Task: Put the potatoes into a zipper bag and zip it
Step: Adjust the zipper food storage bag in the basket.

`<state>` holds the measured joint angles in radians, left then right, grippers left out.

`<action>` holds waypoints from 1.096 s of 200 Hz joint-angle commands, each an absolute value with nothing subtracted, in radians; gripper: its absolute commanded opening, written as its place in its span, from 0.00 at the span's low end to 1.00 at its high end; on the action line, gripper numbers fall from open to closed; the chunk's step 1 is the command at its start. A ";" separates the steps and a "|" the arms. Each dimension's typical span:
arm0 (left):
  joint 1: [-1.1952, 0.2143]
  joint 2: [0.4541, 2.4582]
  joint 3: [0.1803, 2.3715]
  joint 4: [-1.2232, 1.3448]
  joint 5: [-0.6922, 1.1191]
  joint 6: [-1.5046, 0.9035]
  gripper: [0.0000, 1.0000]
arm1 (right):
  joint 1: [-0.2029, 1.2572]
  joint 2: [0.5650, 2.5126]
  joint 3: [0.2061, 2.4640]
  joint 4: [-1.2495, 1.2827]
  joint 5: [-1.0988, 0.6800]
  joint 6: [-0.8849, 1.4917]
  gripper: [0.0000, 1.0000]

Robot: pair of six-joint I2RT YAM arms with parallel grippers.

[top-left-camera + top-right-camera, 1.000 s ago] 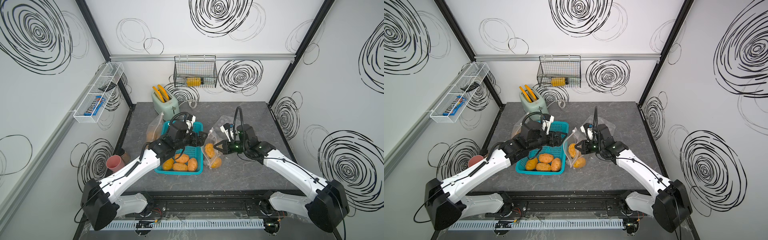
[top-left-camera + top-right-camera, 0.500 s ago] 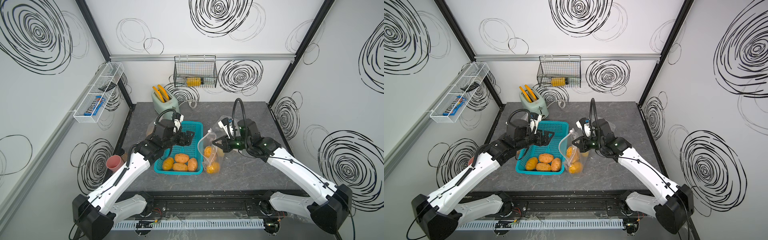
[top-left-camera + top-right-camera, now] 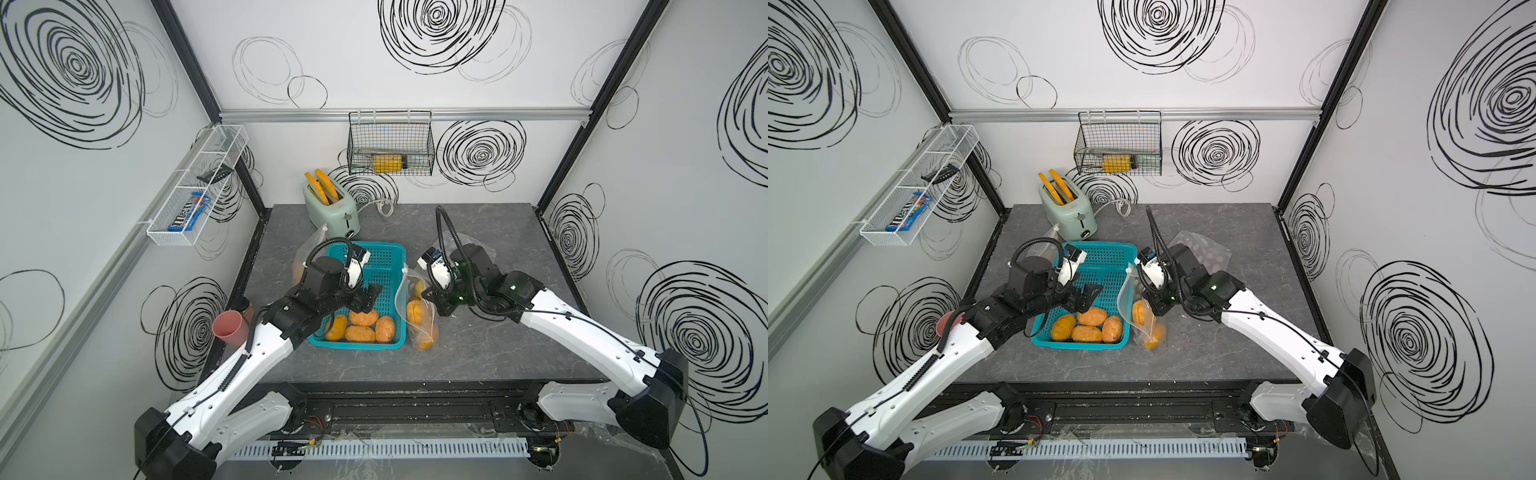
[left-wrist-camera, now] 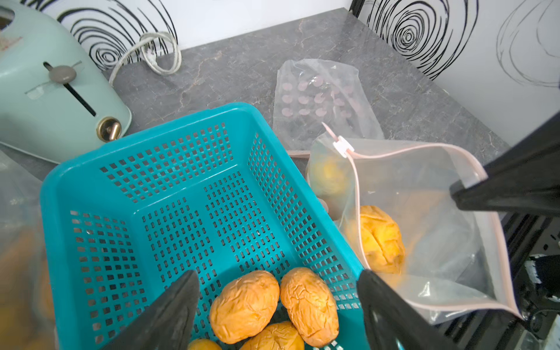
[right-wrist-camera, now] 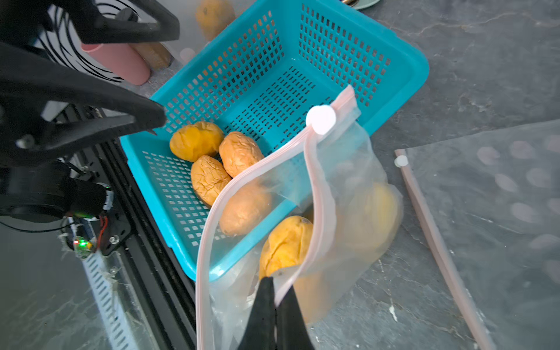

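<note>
Resting at the near end of a teal basket [image 3: 386, 251] on the grey desk [image 3: 478, 357], four orange-brown potatoes [image 3: 361, 326] are seen packed close together. Just above them the left pincer [image 4: 277, 272] is spread wide and released, with nothing between its jaws. Immediately right of the basket a clear zipper bag [image 5: 348, 181] is held upright with its mouth open. Its pink rim is pinched by the right pincer [image 5: 277, 286], which is clenched on it. At least two more potatoes are seen inside that bag, and its white slider [image 5: 320, 119] is parked at the far end of the track. A second, dotted bag [image 4: 318, 97] is laid flat farther back and right, and a mint toaster [image 3: 332, 210] is placed at the far left.
</note>
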<state>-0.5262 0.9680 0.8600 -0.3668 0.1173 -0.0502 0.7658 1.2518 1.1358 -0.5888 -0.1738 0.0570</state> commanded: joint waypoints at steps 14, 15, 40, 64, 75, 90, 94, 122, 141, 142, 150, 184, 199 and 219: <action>-0.561 0.862 0.818 -0.257 0.156 0.190 0.86 | 0.770 1.156 1.118 -0.620 -0.084 -0.168 0.00; -0.561 0.860 0.817 -0.254 0.156 0.195 0.86 | 0.770 1.151 1.117 -0.619 -0.088 -0.175 0.00; -0.565 0.860 0.813 -0.215 0.181 0.300 0.93 | 0.782 1.025 1.041 -0.524 -0.175 -0.327 0.00; -0.578 0.918 0.874 -0.269 0.226 0.429 0.93 | 0.798 0.901 0.957 -0.437 -0.240 -0.424 0.00; -0.594 0.937 0.894 -0.293 0.215 0.490 0.93 | 0.799 0.880 0.951 -0.447 -0.257 -0.452 0.00; -0.605 0.944 0.902 -0.315 0.228 0.554 0.92 | 0.799 0.866 0.951 -0.476 -0.265 -0.504 0.00; -0.607 0.942 0.901 -0.325 0.238 0.570 0.92 | 0.799 0.863 0.947 -0.480 -0.264 -0.511 0.00; -0.681 0.903 0.857 -0.372 0.316 0.704 0.91 | 0.799 0.841 0.930 -0.498 -0.267 -0.572 0.00; -0.729 0.863 0.821 -0.370 0.318 0.758 0.91 | 0.810 0.815 0.921 -0.516 -0.316 -0.644 0.00; -0.729 0.861 0.821 -0.369 0.318 0.757 0.91 | 0.811 0.814 0.921 -0.516 -0.317 -0.647 0.00; -0.730 0.848 0.821 -0.358 0.320 0.753 0.90 | 0.821 0.807 0.919 -0.524 -0.326 -0.669 0.00; -0.730 0.838 0.833 -0.348 0.400 0.780 0.85 | 0.862 0.816 0.922 -0.558 -0.347 -0.712 0.00; -0.732 0.851 0.832 -0.344 0.451 0.786 0.84 | 0.868 0.821 0.922 -0.570 -0.346 -0.720 0.00; -0.743 0.866 0.828 -0.349 0.486 0.796 0.79 | 0.879 0.810 0.917 -0.585 -0.351 -0.739 0.00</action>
<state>-0.7326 0.8513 0.8272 -0.3672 0.3943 0.7456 0.8627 0.8246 0.9188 -0.5629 -0.3195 -0.6788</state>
